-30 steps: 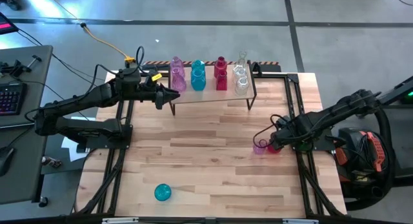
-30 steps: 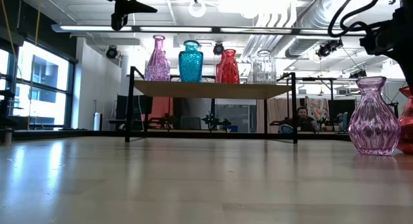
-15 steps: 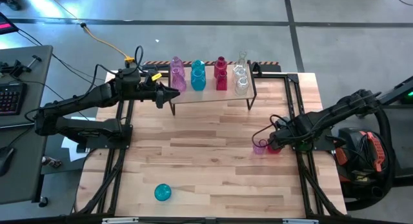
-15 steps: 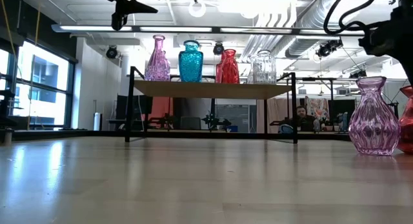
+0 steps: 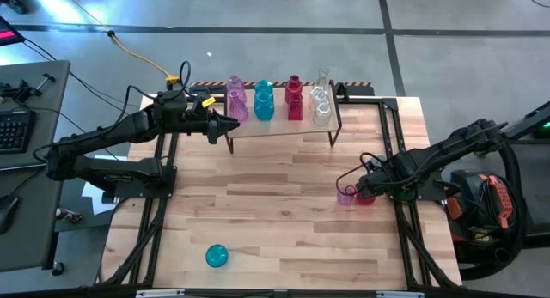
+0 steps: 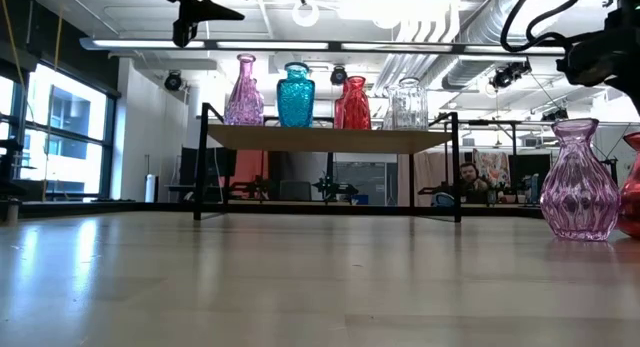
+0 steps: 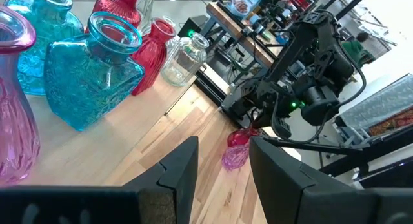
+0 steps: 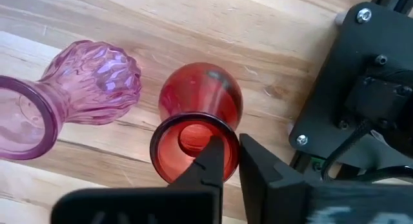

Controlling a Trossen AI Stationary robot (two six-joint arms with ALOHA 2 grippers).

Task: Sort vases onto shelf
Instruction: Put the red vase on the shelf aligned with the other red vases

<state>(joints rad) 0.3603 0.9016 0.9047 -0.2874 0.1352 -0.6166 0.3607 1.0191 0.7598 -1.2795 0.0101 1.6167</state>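
Jaws of right gripper (image 8: pixel 229 161) closed, pinching rim of red vase (image 8: pixel 197 117): one finger inside mouth, one outside.

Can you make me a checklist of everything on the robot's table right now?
Surface: light wooden tabletop, bare between items.
Job's things: small wood-topped wire-legged shelf carries pink, teal, red and clear glass vases; round red glass vase and ribbed pink glass vase stand near the right edge; teal glass vase lies near the front.
Clutter: nothing seen.
Grippers: right gripper shut on the red vase's rim; left gripper beside the shelf's left end, empty.
Cables: yellow cable on the floor.
Surroundings: keyboard desk on the left.
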